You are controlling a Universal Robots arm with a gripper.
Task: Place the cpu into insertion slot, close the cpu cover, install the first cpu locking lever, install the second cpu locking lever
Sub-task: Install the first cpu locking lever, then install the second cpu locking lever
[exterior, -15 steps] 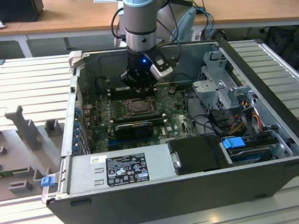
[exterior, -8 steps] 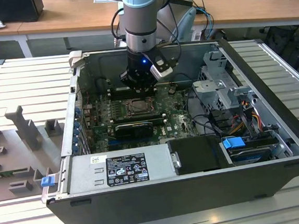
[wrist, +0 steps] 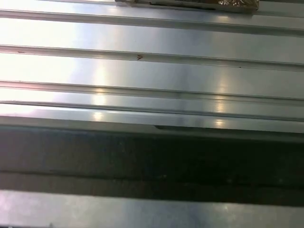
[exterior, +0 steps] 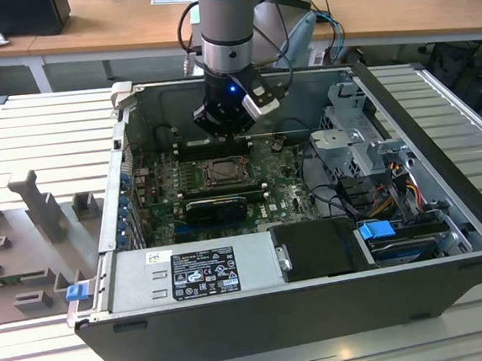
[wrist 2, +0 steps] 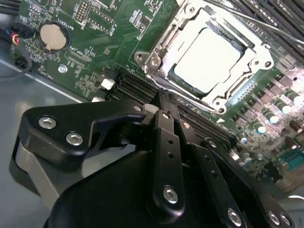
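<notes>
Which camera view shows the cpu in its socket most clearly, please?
The second wrist view shows it best: the cpu lies pale and square in the insertion slot, framed by the cpu cover, seen close. In the exterior view the socket area is small and dark below the gripper. The first wrist view shows ribbed metal panels.

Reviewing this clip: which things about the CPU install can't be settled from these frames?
- Locking levers: in the second wrist view, thin rods cross beside the cpu cover; latched or free cannot be told.
- Insertion slot: too small in the exterior view to judge the seating of the cpu.
- Gripper: its own black linkage hides the fingertips in the second wrist view; the wrist body covers them in the exterior view.
- First wrist view: ribbed metal panel, no socket.
</notes>
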